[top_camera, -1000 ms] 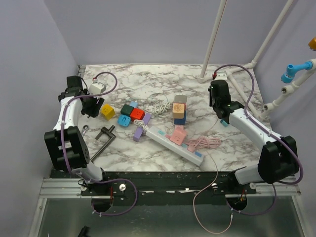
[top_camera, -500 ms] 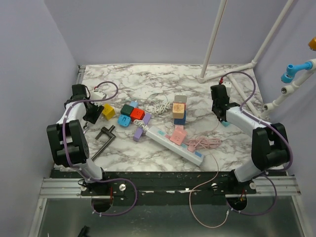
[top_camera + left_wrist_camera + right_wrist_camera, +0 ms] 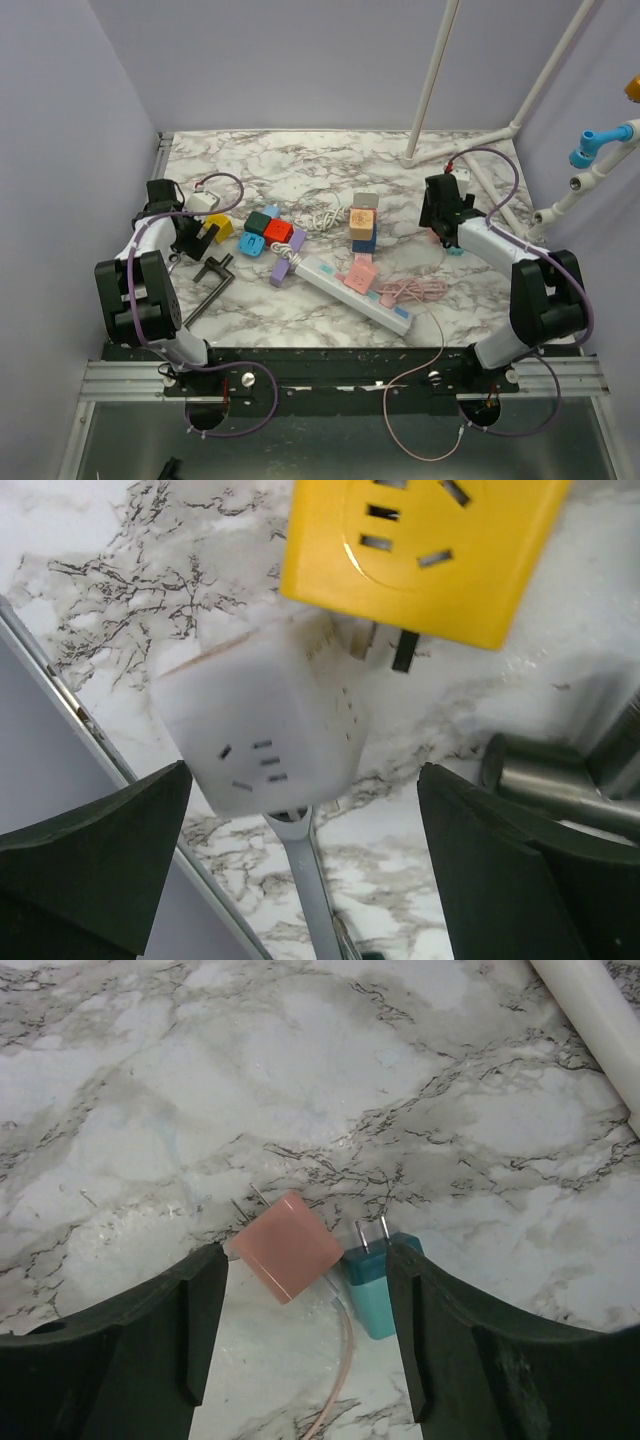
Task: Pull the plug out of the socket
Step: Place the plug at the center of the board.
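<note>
A white power strip (image 3: 352, 286) lies diagonally mid-table with a pink plug (image 3: 360, 275) seated in it and a purple adapter (image 3: 285, 262) at its left end. My left gripper (image 3: 195, 238) is open and empty at the far left. In the left wrist view it (image 3: 300, 880) hangs over a white cube socket (image 3: 260, 725) beside a yellow cube socket (image 3: 420, 550). My right gripper (image 3: 440, 226) is open and empty at the right. In the right wrist view it (image 3: 305, 1330) straddles a loose pink plug (image 3: 287, 1245) and a teal plug (image 3: 375, 1280).
A stack of cube sockets (image 3: 364, 225) stands behind the strip, with green, red and blue cubes (image 3: 265, 232) to its left. A wrench (image 3: 310, 900) and a metal T-handle tool (image 3: 212, 270) lie by the left gripper. Pink cable (image 3: 410, 292) is coiled near the strip. White pipes (image 3: 432, 80) rise at the back right.
Both arms have lowered. The left gripper has dropped closer to the yellow cube. The right gripper has shifted slightly over the loose pink and teal plugs.
</note>
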`<state>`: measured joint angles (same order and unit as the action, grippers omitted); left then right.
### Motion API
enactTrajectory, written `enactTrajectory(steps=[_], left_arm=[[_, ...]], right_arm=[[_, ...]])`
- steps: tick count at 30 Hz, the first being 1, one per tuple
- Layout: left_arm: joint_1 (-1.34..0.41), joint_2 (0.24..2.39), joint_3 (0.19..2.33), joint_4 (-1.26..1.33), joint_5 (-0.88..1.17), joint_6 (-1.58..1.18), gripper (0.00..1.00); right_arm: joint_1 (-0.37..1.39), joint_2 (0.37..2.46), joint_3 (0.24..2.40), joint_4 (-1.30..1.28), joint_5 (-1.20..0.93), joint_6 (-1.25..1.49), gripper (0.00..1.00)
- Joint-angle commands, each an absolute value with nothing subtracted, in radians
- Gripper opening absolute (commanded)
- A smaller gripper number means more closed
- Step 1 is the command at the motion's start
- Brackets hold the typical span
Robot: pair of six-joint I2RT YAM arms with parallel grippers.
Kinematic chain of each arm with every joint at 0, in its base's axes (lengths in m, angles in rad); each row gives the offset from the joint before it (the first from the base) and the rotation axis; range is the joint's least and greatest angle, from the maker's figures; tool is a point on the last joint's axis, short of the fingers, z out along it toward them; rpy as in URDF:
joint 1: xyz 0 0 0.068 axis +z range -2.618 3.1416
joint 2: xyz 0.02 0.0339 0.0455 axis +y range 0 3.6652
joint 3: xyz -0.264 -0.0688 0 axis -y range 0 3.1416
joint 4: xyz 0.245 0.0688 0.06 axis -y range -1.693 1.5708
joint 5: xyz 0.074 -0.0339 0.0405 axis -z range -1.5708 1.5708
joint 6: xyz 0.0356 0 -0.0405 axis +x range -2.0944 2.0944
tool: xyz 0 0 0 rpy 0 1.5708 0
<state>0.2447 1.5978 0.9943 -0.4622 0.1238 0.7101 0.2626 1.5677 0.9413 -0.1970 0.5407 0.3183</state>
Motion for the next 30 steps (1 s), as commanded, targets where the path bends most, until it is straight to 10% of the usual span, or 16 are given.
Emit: enactTrajectory(steps=[1, 11, 19, 30], left_arm=[[0.247, 1.44, 1.025, -0.559, 0.23, 0.765, 0.99], [0.24, 0.938, 1.234, -0.898, 0.785, 1.012, 0.99], [0.095, 0.92, 1.19, -1.112, 1.065, 1.25, 0.99], [-0.481, 0.846, 0.777, -0.596, 0.854, 1.316, 0.98]], right_arm=[[0.26, 1.475, 0.992, -0.242, 0.503, 0.331, 0.72], [0.288, 1.231, 0.987, -0.263, 0.069, 0.349, 1.0], [0.285, 1.137, 0.825, -0.018, -0.343, 0.598, 1.0], [0.426, 1.059, 0.62, 0.067, -0.352, 0.5, 1.0]])
